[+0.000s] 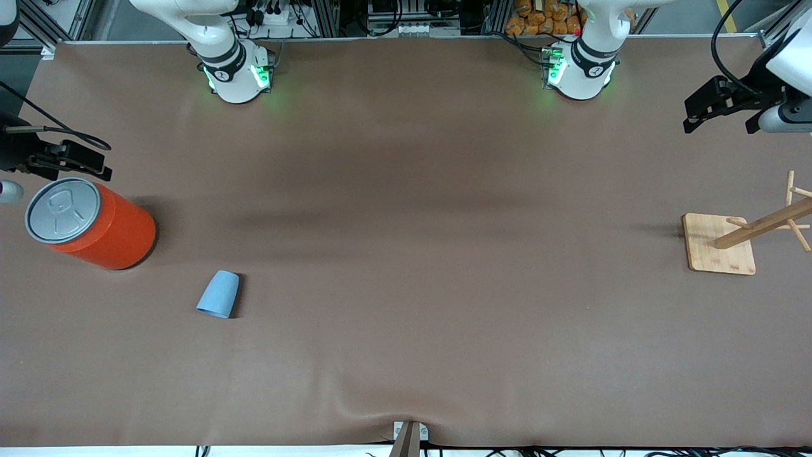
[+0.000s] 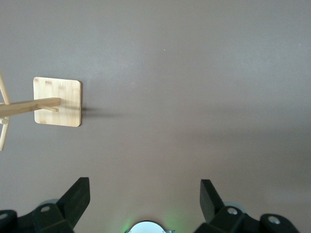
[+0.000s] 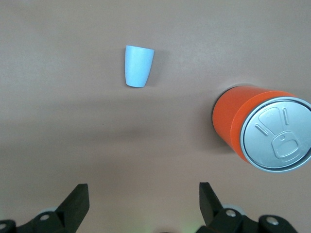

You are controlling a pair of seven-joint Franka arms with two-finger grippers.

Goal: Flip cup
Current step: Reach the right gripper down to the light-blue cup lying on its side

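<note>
Brown matte surface (image 1: pixel 406 254) fills the front view. On it, toward the right arm's end, lies the small light-blue tapered cup (image 1: pixel 218 294), on its side, long axis flat along the surface. It is plain, matte and without a handle. Near it, farther from the front camera, stands a large orange cylinder with a grey lid (image 1: pixel 89 223). A bamboo rack with pegs on a square base (image 1: pixel 720 244) sits toward the left arm's end. Both arms wait at the surface's ends.

From the left wrist, the left gripper (image 2: pixel 145 194) hangs over bare surface near the rack (image 2: pixel 57 102), fingers (image 2: pixel 77 196) spread wide.

From the right wrist, the right gripper (image 3: pixel 144 196) hangs over surface near cup (image 3: pixel 138 66) and cylinder (image 3: pixel 262 128), fingers (image 3: pixel 77 199) spread; this view shows the lid's embossed tab.
</note>
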